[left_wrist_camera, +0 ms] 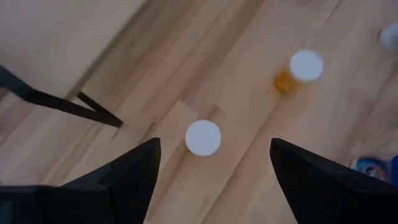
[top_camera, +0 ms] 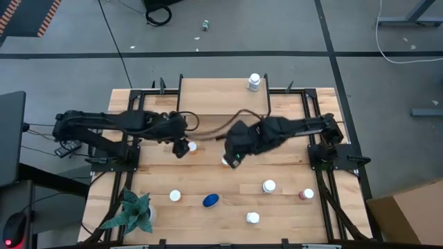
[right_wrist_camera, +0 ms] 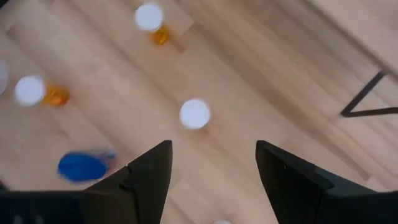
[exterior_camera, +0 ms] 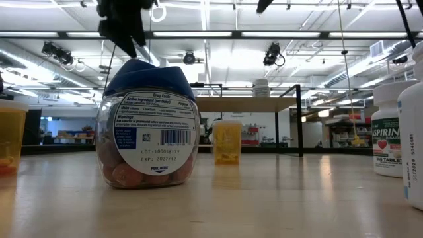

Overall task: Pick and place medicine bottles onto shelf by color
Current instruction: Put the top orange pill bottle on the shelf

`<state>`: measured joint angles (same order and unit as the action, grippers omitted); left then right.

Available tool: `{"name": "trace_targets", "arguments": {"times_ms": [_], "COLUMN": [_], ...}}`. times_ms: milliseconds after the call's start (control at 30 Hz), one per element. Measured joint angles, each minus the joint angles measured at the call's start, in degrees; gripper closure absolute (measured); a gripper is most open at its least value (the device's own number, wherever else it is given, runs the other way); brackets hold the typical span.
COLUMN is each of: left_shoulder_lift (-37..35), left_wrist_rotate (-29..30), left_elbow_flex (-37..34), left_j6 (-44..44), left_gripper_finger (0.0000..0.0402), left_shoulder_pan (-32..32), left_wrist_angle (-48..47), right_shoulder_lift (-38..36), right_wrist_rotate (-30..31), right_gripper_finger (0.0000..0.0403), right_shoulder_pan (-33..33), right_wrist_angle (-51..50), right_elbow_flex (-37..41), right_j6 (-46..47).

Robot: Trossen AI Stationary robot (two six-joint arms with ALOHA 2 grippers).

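My left gripper (top_camera: 181, 147) is open above an orange bottle with a white cap (top_camera: 192, 146). The cap (left_wrist_camera: 203, 137) shows between the fingers, farther down. My right gripper (top_camera: 232, 160) is open above another white-capped orange bottle (top_camera: 225, 161), whose cap (right_wrist_camera: 194, 114) shows between its fingers. Both bottles stand upright on the table. One white bottle (top_camera: 254, 83) stands on the shelf (top_camera: 221, 97) at the table's far edge. Nearer the front stand a white-capped orange bottle (top_camera: 175, 196), the blue-lidded bottle (top_camera: 211, 200), two white bottles (top_camera: 268, 186) (top_camera: 252, 218) and a dark red one (top_camera: 306, 195).
A green plant (top_camera: 135, 211) stands at the near left corner. The shelf's black legs (left_wrist_camera: 62, 102) (right_wrist_camera: 364, 102) stand close to both grippers on the far side. In the low view the blue-lidded bottle (exterior_camera: 149, 125) fills the foreground, with an aspirin bottle (exterior_camera: 390, 132) at the right.
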<state>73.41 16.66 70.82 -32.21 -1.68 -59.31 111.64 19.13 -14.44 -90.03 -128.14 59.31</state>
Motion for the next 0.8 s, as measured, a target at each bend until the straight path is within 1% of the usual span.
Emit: {"name": "trace_targets", "arguments": {"times_ms": [67, 233, 400, 600, 667, 800], "left_shoulder_lift": [1.8, 4.3, 4.9, 8.6, 10.5, 14.8], "left_wrist_rotate": [-3.1, -9.5, -16.1, -19.7, -21.6, -22.4], "left_elbow_flex": [0.0, 0.0, 0.0, 0.0, 0.0, 0.0], "left_j6": [1.6, 7.4, 12.6, 15.6, 16.3, 16.1], "left_gripper_finger": [0.0093, 0.0103, 0.0117, 0.0129, 0.0131, 0.013], "left_shoulder_pan": [1.5, 4.4, 6.8, 10.7, 11.8, 12.5], "left_wrist_angle": [0.0, 2.8, 7.1, 5.1, 4.9, 3.7], "right_shoulder_lift": [0.0, -0.5, -4.1, -9.8, -11.2, -12.7], "right_wrist_rotate": [1.2, 7.0, 11.9, 18.1, 18.6, 18.6], "right_gripper_finger": [0.0164, 0.0164, 0.0164, 0.0164, 0.0164, 0.0164], "right_shoulder_pan": [-2.5, -7.9, -11.3, -12.7, -12.7, -12.3], "right_wrist_angle": [0.0, 0.0, 0.0, 0.0, 0.0, 0.0], "right_elbow_flex": [0.0, 0.0, 0.0, 0.0, 0.0, 0.0], "right_j6": [0.8, 4.8, 8.7, 12.1, 11.5, 9.4]}}
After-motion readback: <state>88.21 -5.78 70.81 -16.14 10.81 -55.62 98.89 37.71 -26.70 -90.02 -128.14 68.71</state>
